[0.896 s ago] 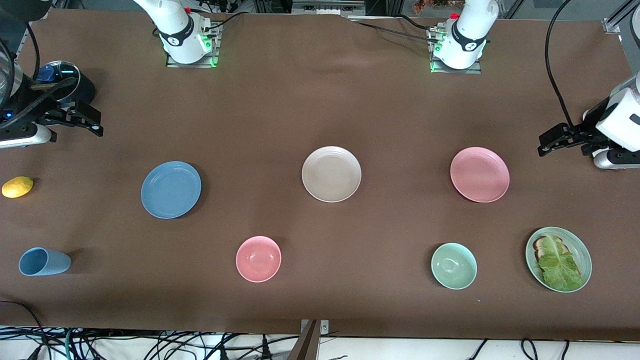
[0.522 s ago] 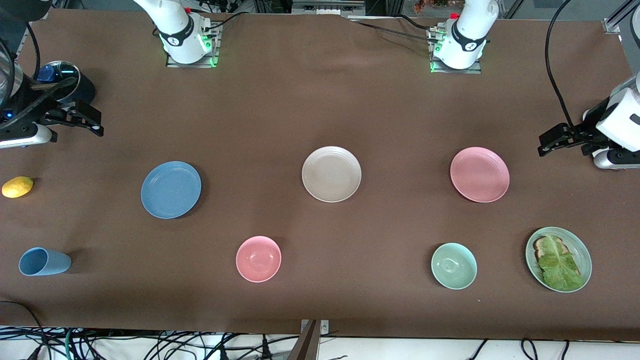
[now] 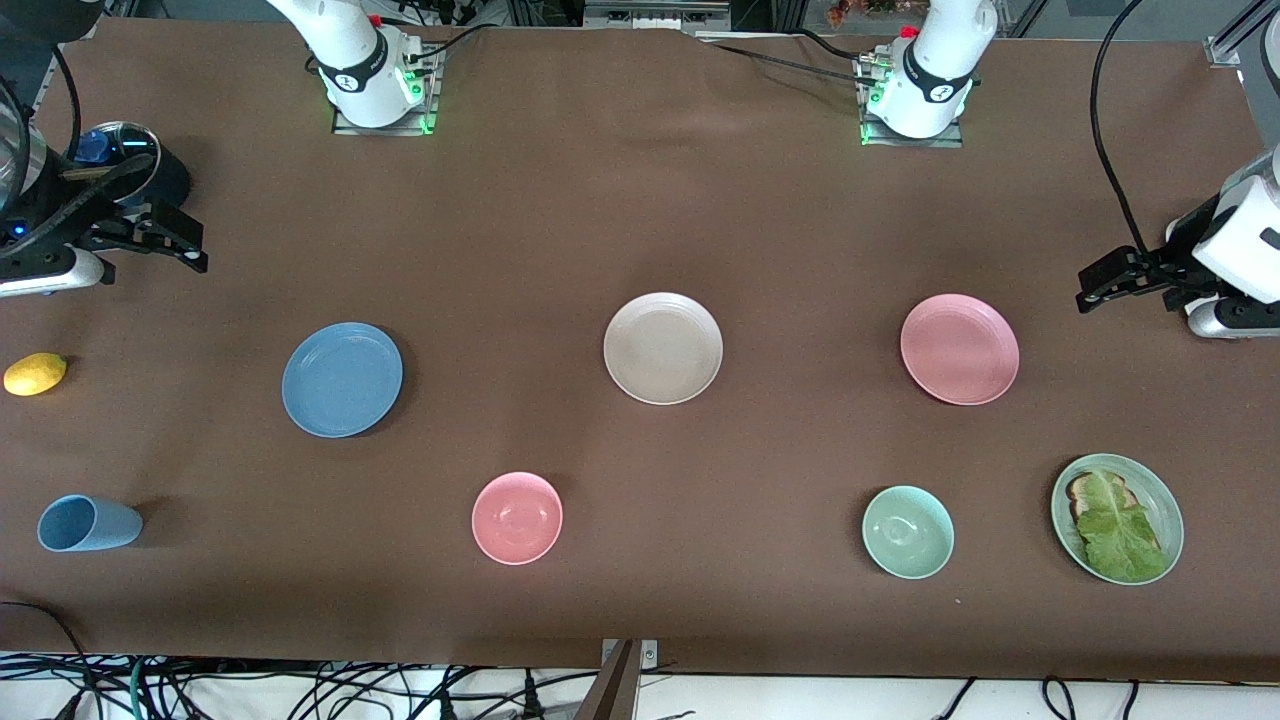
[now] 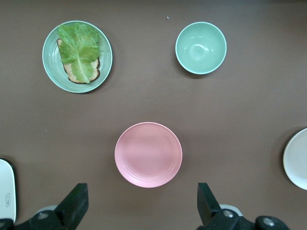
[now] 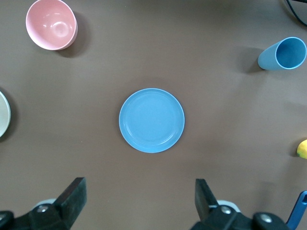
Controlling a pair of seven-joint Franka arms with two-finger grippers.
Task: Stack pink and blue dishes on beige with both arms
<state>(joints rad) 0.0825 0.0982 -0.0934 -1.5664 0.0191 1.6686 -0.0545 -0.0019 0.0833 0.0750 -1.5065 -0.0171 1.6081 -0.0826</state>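
The beige plate (image 3: 663, 348) lies flat near the middle of the brown table (image 3: 640, 200), and everything else is placed here from it.

The pink plate (image 3: 960, 349) lies flat toward the left arm's end of the table from the beige plate, well apart from it and about level with it. The blue plate (image 3: 342, 379) lies flat toward the right arm's end from the beige plate, also well apart and slightly nearer to the front camera. All three plates are bare, and none is stacked.

The left hand (image 3: 1100, 285) hangs in the air over the table's edge at the left arm's end, past the pink plate from the beige plate. Its fingers (image 4: 74, 203) stand wide apart and hold nothing; the left wrist view shows the pink plate (image 4: 148, 154) between them, down on the table. The right hand (image 3: 185, 245) hangs over the right arm's end of the table, past the blue plate from the beige plate. Its fingers (image 5: 72, 194) are also spread wide and empty, with the blue plate (image 5: 151, 120) framed between them below.

Nearer to the front camera than the beige plate sit a pink bowl (image 3: 517, 518) on the right arm's side and a pale green bowl (image 3: 908, 532) on the left arm's side. Farther toward the left arm's end, a green plate (image 3: 1165, 500) carries toast (image 3: 1080, 490) under a lettuce leaf (image 3: 1118, 535). A light blue cup (image 3: 88, 523) stands upright and a lemon (image 3: 35, 373) rests at the right arm's end.
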